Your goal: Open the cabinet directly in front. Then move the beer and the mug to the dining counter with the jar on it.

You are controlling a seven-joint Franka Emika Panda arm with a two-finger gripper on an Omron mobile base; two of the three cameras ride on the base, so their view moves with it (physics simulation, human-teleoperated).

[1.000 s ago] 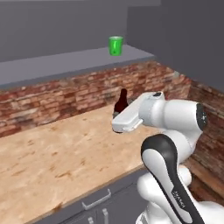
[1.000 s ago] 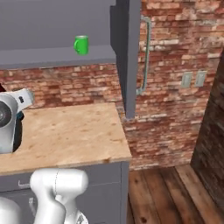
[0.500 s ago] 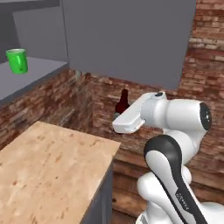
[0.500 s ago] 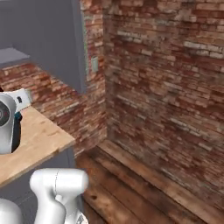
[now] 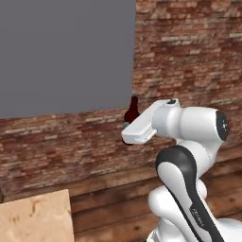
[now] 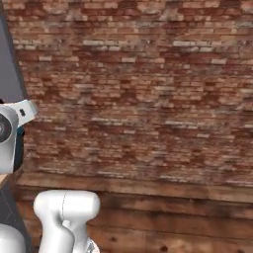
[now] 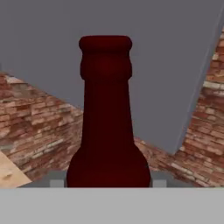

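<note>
I have the beer (image 7: 106, 122) pinched between my fingertips, its dark reddish neck standing straight up in the hand view with my gripper (image 7: 105, 183) closed around its lower body. From the left base view the beer rides upright just ahead of my wrist, in front of the grey cabinet (image 5: 66, 56) door and the brick wall (image 6: 148, 89), with a corner of the small wood counter (image 5: 35, 220) low at the left. The bottle is off every surface, carried in the air, and the dining counter is nowhere before me. I judge the main risk is the bottle slipping or tilting in my grip if the base turns sharply, since I hold it low and the tall neck gives it leverage. A wide swing could also knock it against the cabinet door edge, which stands close by.
</note>
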